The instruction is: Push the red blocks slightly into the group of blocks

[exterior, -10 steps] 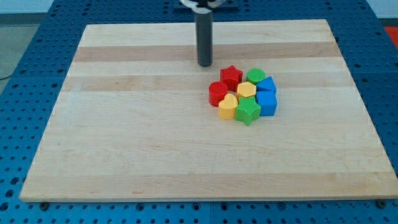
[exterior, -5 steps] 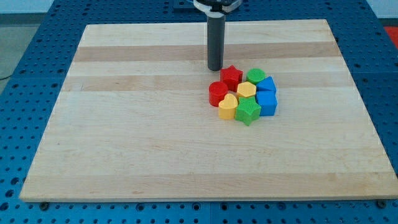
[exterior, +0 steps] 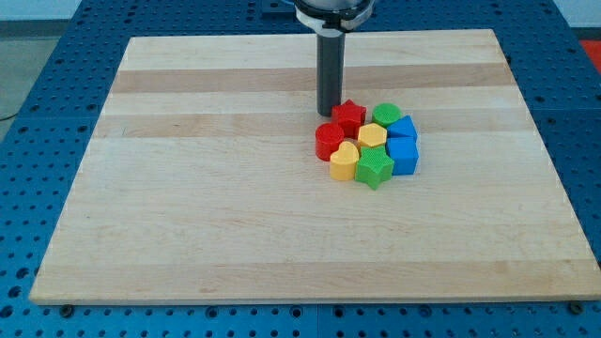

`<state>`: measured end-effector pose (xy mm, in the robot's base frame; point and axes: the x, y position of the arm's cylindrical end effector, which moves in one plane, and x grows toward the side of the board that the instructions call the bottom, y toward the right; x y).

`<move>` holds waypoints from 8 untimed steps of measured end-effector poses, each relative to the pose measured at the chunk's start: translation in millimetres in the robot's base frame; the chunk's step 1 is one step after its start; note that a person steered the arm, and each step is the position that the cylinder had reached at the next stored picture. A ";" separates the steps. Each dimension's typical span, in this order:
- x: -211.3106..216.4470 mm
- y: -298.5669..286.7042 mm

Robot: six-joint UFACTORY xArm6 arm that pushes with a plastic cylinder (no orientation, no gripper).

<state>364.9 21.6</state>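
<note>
Toward the far edge of the wooden board (exterior: 188, 188), right of its middle, my tip (exterior: 328, 114) is standing just beside the red star block (exterior: 349, 116), on its left, and just above the red round block (exterior: 329, 140). I have no pincer to spread or press together, only this rod. Both reds are sitting on the left side of the cluster, touching the yellow blocks (exterior: 359, 148). I judge I am lining up the push; next calls for a short nudge rightward and toward the near edge.

two red blocks (exterior: 339, 129), two yellow (exterior: 358, 148), two green (exterior: 379, 143), two blue (exterior: 403, 143).
</note>
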 end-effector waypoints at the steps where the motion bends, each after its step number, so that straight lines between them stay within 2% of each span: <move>1: 1.7 0.0; 2: 1.7 -1.0; 4: -3.5 -70.6; 5: 16.3 -100.2; 6: 43.4 -93.7; 8: 55.2 -42.3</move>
<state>420.1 -20.7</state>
